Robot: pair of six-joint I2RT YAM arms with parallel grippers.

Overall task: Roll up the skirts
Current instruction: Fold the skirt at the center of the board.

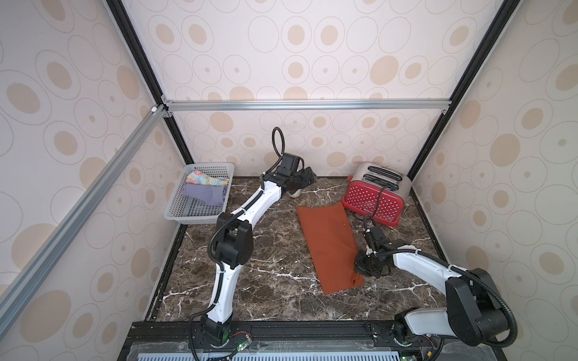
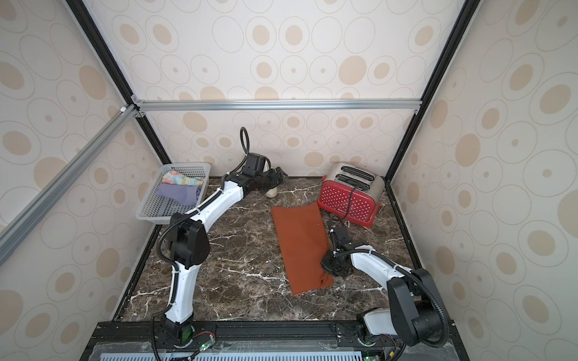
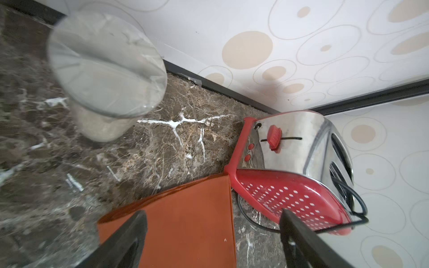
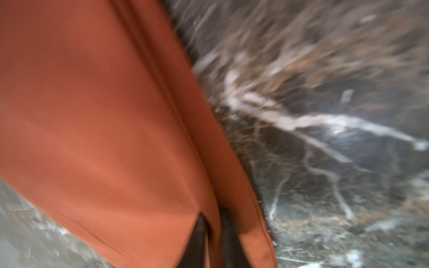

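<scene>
- Starting nearest, we see the right gripper [image 1: 364,269] low at the near right corner of the orange skirt [image 1: 328,243]. Its fingers [image 4: 196,241] stand close with a fold between them, but through the blur we cannot tell whether they pinch it.
- The orange skirt lies flat as a long strip on the table [image 1: 266,281], its far end just beside the toaster [image 1: 372,197].
- Farther back, the left gripper [image 3: 212,214] hangs spread and empty near a cup [image 1: 295,193].
- The purple skirt [image 1: 203,195] and floral skirt [image 1: 205,179] lie bundled in the basket [image 1: 175,208], far left.
</scene>
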